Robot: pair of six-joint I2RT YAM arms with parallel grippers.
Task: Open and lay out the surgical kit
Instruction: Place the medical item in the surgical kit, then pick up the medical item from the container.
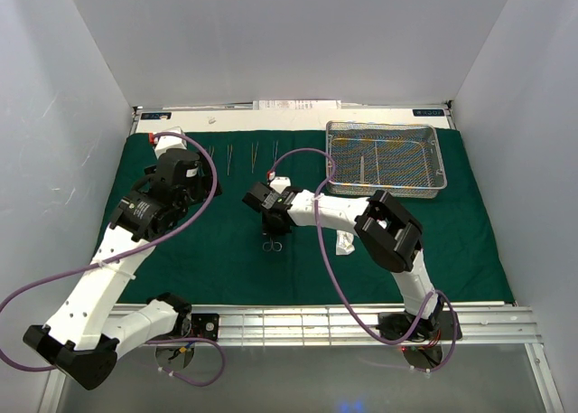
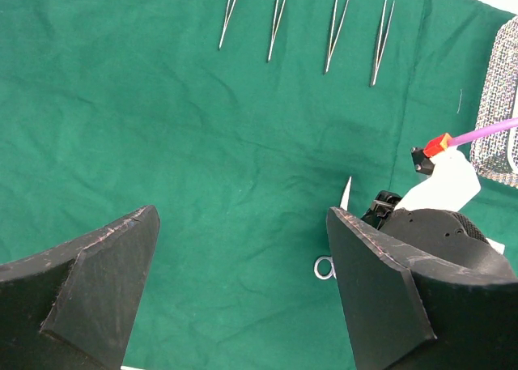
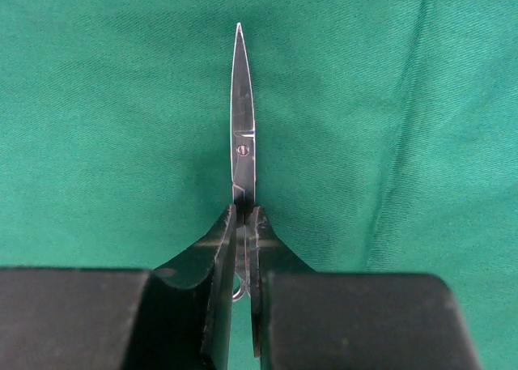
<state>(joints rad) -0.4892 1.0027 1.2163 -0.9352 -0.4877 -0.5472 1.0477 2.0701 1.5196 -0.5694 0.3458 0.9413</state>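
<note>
Clamping the scissors [image 3: 243, 127] in the right pincer [image 3: 244, 216], jaws pinched almost fully together on the shanks just behind the pivot screw. Blades closed, tips pointing away from the wrist camera, finger rings poking out on the near side of the pincer in the top view. Held low over the middle of the green cloth [image 1: 226, 268]; cannot tell whether touching it or just above. Reaching with the right arm [image 1: 390, 232] from the near right corner, elbow bent, forearm stretched leftward to mid cloth, wrist pitched down.

Holding the left pincer [image 2: 241, 224] wide open, nothing between the fingers, nothing touched. Hovering over bare cloth on the left half, tilted steeply toward the far side. Left arm [image 1: 99, 295] folded at the elbow, forearm angled up and inward from the near left corner, wrist close to the forceps row.

Four forceps [image 2: 278, 18] laid side by side on the far part of the cloth, roughly parallel, not touching one another. Mesh tray [image 1: 424, 189] on the far right of the cloth, well apart from both pincers. Small white packet [image 1: 347, 242] flat on the cloth just beside the right arm's elbow. Cloth spread flat over the surface [image 1: 235, 115].
</note>
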